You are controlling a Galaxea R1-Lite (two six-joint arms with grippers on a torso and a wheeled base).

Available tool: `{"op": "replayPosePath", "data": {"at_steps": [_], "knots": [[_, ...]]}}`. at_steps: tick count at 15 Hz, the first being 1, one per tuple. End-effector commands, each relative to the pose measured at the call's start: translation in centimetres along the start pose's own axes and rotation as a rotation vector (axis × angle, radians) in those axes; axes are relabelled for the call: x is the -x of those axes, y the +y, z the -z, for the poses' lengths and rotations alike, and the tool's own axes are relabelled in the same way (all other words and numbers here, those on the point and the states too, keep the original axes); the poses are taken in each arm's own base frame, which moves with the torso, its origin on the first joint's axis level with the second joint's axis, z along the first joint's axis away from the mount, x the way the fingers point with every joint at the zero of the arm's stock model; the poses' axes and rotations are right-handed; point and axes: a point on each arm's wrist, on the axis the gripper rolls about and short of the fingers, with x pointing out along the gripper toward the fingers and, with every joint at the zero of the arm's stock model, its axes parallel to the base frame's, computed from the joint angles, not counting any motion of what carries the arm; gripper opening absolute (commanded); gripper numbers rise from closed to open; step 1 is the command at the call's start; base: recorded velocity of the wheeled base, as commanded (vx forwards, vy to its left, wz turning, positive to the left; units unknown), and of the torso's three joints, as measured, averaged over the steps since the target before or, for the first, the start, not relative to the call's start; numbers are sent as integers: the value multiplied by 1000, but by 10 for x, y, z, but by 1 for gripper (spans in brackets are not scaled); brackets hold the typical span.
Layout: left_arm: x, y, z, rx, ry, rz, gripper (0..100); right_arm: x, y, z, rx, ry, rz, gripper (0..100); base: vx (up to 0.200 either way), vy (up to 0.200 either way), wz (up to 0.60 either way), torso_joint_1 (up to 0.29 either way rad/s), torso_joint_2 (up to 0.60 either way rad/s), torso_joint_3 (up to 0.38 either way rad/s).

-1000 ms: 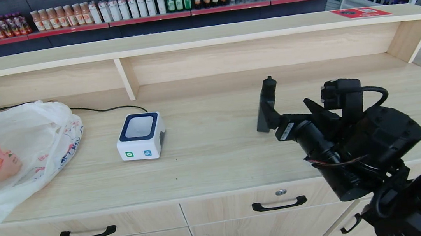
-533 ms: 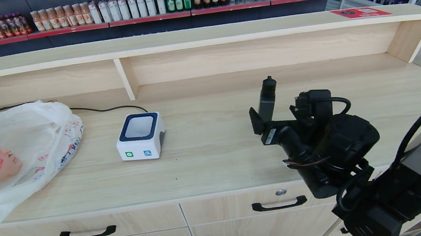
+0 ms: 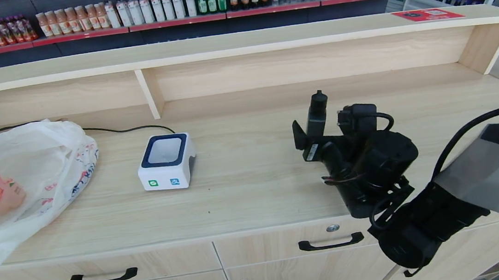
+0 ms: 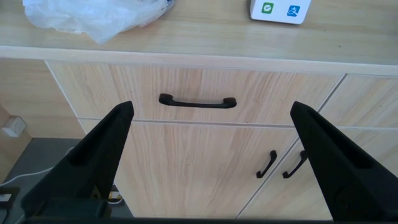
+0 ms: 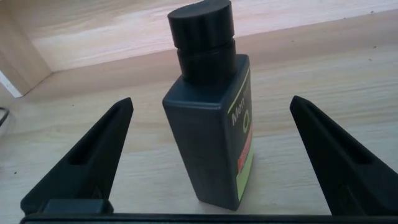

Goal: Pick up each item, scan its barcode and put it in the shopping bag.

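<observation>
- Black bottle [image 3: 316, 113] stands upright on the wooden counter [image 3: 255, 190], well right of the scanner [image 3: 167, 161]; right gripper [image 3: 315, 135] fingers spread wide, flanking it without contact
- left gripper [image 4: 211, 107] fingers wide apart, holding nothing, facing a drawer handle [image 4: 197, 101]

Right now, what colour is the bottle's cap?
Black cap, on a dark grey bottle; the right wrist view shows it best.

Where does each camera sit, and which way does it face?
Head view: on the head, facing down at the counter, scanner and bottle; right arm shows.
Left wrist view: facing the drawer; open left fingers show.
Right wrist view: facing the bottle between open right fingers.
Head and right wrist views share the bottle.
</observation>
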Motion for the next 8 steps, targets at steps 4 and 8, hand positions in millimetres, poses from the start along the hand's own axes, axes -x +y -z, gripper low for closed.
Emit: {"op": "replayPosePath", "data": {"at_steps": [4, 8], "knots": [[0, 0, 0, 1, 0, 0, 100, -17, -14, 20, 26, 10, 44, 100, 0, 0, 0, 0, 0, 0], [0, 0, 0, 1, 0, -2, 100, -24, -13, 21, 17, -7, 50, 100, 0, 0, 0, 0, 0, 0]]}}
